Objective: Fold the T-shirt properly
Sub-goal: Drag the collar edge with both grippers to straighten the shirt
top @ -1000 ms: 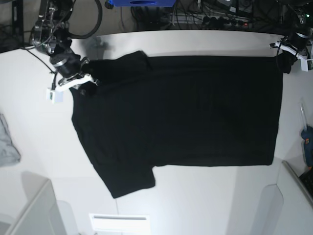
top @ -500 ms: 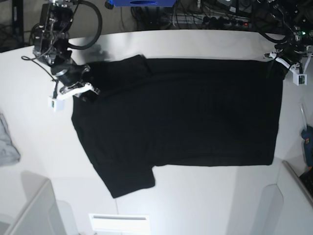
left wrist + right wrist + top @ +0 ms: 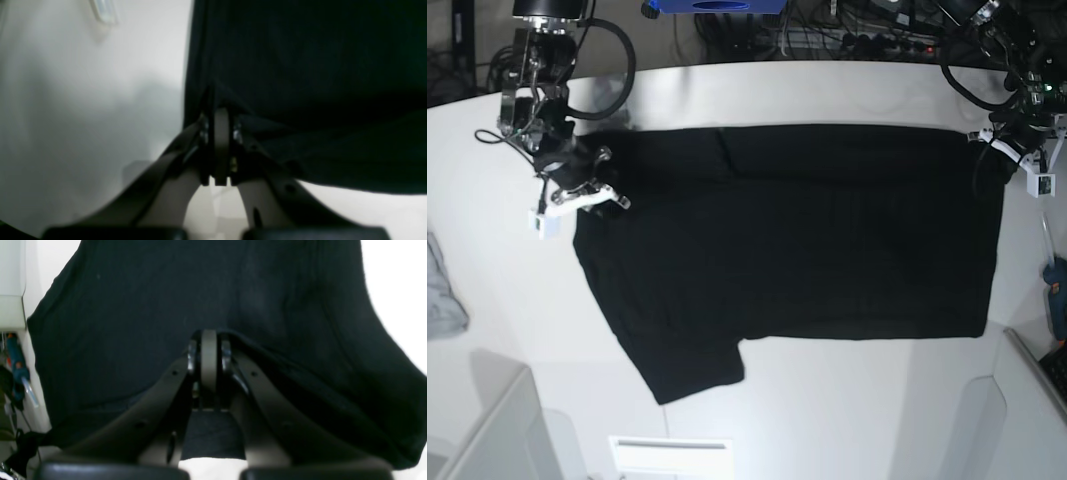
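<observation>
**Operator:** The T-shirt (image 3: 807,230) lies spread across the middle of the white bench (image 3: 847,420), black, collar end toward my right arm and hem toward my left. Its far edge has sunk and come inward since a second ago — the far sleeve that stuck out is now drawn in flat along the top.

**Observer:** So both hands have cloth?

**Operator:** Yes. The right hand (image 3: 208,340) is pinched together on the fabric at the far shoulder; in its wrist view the cloth drapes off the closed tips. The left hand (image 3: 217,116) is clamped on the far hem corner, with the edge of the shirt running up beside it.

**Observer:** What does that shift tell you?

**Operator:** I read it as the start of the lengthwise fold — the far long side is being carried toward the near one. The near sleeve (image 3: 692,365) hasn't moved and still pokes out toward me, so that needs tucking later.

**Observer:** Anything nearby?

**Operator:** A small grey cloth (image 3: 442,295) at the bench edge, well apart from the shirt.
</observation>
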